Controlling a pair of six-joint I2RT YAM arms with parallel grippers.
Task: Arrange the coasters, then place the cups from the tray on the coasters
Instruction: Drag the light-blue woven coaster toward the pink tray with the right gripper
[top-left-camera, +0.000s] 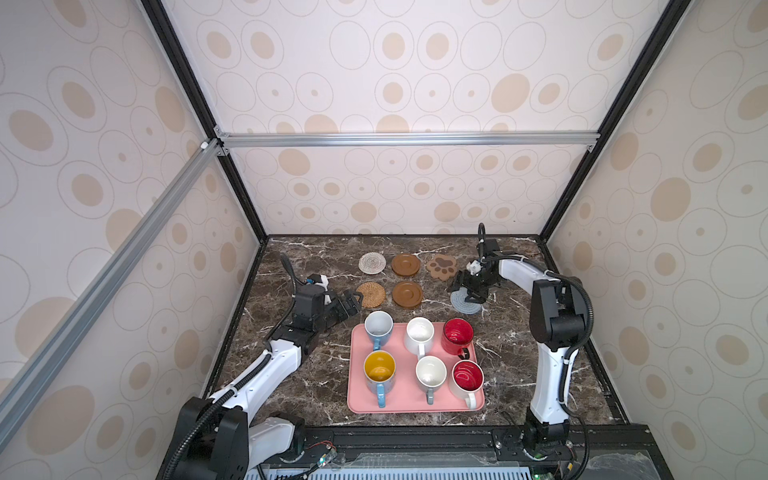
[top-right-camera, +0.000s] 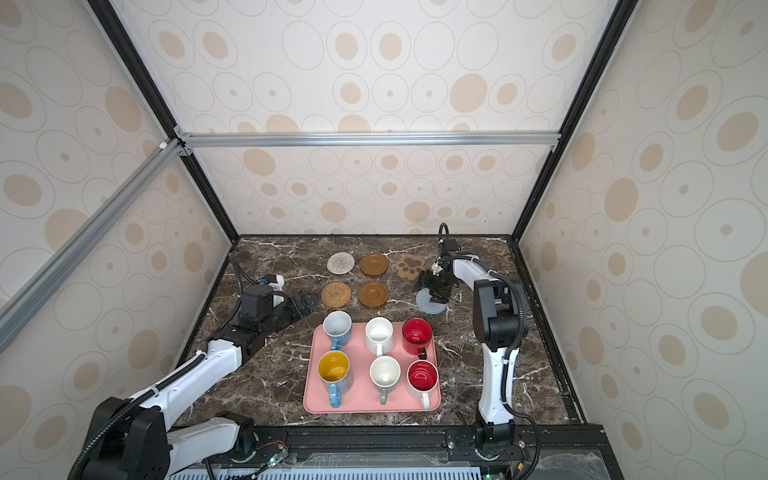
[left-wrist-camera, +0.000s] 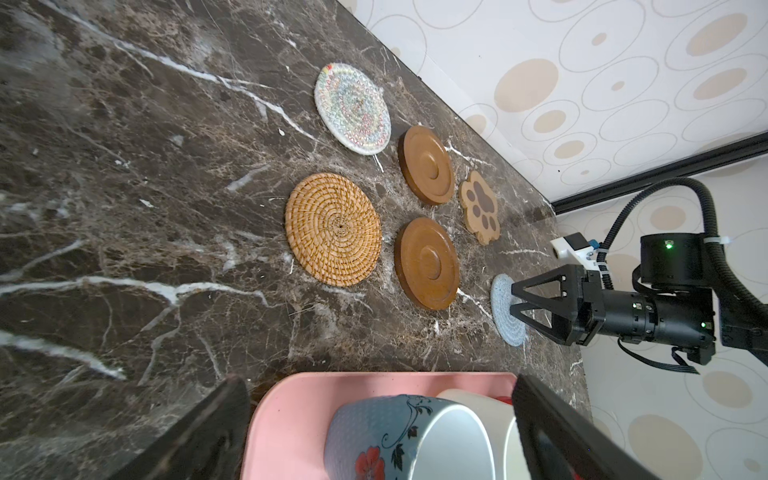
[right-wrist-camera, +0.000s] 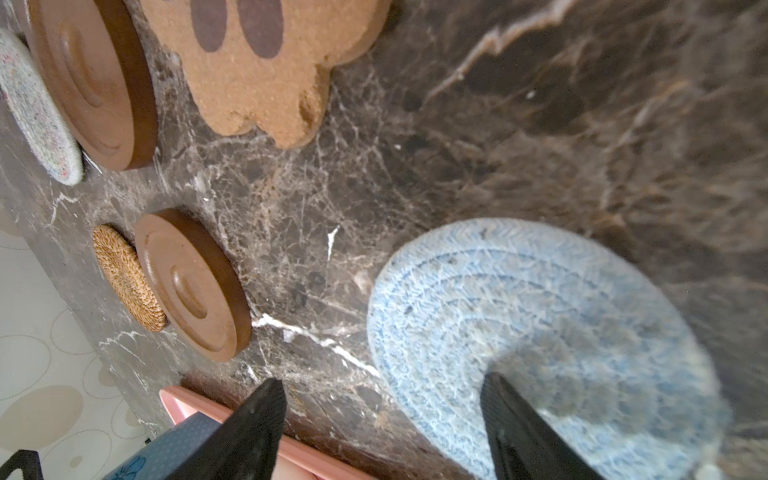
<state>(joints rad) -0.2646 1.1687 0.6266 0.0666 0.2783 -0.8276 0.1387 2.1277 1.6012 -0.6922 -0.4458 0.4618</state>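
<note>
Right tool (right-wrist-camera: 382, 382): the jaws stand partly apart and hold nothing. One finger is over the pale blue-grey round woven coaster (right-wrist-camera: 519, 299), the other over the bare dark marble-patterned desk (right-wrist-camera: 540, 124) beside its edge. I cannot tell whether the finger over the mat touches it. The coaster lies flat on the desk, between the brown cork paw-shaped coaster (top-left-camera: 441, 267) and the large flat pink rectangular tray (top-left-camera: 405, 401), touching neither.

Step in hand, as I judge it: seating this last coaster in the near row. In both top views it sits a little to the right of the paw shape and nearer the tray than the near brown wooden disc (top-left-camera: 407, 294) — the row is not quite straight. To correct it, I would press one finger down flat and drag slowly. The woven mat looks soft and would likely buckle if pinched by its rim. I would keep clear of the tray rim, since the all-red mug (top-left-camera: 457, 334) stands in the nearest tray corner.

Left tool (top-left-camera: 353, 303): jaws fully apart and empty. It hovers beside the tan rattan round coaster (top-left-camera: 371, 294), facing the blue mug with a white inside (top-left-camera: 378, 328). All six mugs stand on the tray — none is on a coaster yet.
</note>
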